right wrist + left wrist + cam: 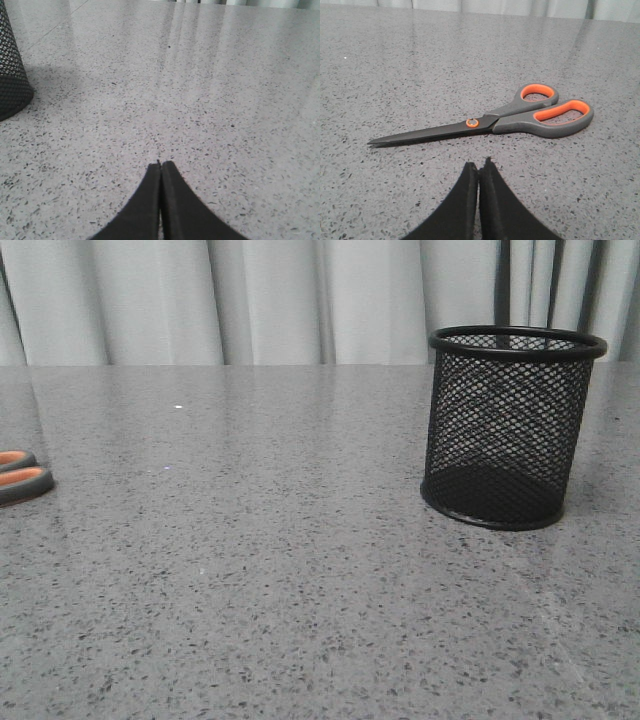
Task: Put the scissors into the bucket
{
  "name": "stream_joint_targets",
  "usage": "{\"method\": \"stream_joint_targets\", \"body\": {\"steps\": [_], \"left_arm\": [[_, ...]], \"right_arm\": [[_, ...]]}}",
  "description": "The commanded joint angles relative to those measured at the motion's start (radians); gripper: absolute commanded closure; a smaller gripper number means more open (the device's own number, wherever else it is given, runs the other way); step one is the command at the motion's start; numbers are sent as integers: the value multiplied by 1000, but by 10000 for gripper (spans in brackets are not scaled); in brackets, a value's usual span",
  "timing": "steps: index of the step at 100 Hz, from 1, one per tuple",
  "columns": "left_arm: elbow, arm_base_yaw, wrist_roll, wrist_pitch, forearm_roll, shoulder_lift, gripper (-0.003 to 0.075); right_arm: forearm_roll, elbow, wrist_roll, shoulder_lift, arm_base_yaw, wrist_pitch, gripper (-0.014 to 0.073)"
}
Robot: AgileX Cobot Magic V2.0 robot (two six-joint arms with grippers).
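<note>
my left gripper (pixel 479 167) hovers just short of the scissors (pixel 495 120), its fingers pressed together and holding nothing, so i judge it is only lining up and must spread before it can grasp. the scissors lie flat on the table (pixel 300 570) at its far left edge, blades closed. in the front view only the orange-lined loops show, pointing right toward the bucket (pixel 510 425), so the long axis runs left to right with the tips leftward. my right gripper (pixel 160 167) is also closed and empty, waiting near the upright bucket, well apart from the scissors.
</note>
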Motion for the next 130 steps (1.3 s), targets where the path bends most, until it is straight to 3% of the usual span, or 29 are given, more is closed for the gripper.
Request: {"method": "stream_joint_targets", "body": {"steps": [1, 26, 44, 58, 78, 96, 116, 130], "left_arm": [[45, 2, -8, -71, 15, -17, 740], [45, 2, -8, -71, 64, -17, 740], [45, 2, -8, -74, 62, -17, 740], [45, 2, -8, -150, -10, -17, 740], [45, 2, -8, -357, -330, -17, 740], [38, 2, -8, -450, -521, -17, 739], [-2, 0, -8, -451, -521, -15, 739], [-85, 0, -8, -348, -468, 0, 709]], "right_arm": [[-11, 12, -1, -20, -5, -29, 654], [-11, 12, -1, -20, -5, -64, 654], [47, 12, -1, -20, -5, -258, 654], [278, 10, -1, -20, -5, -432, 654], [532, 10, -1, -20, -5, -545, 654], [587, 8, -1, -20, -5, -541, 654], [581, -68, -1, 1, -5, -482, 654], [454, -196, -1, 73, -5, -341, 654]]}}
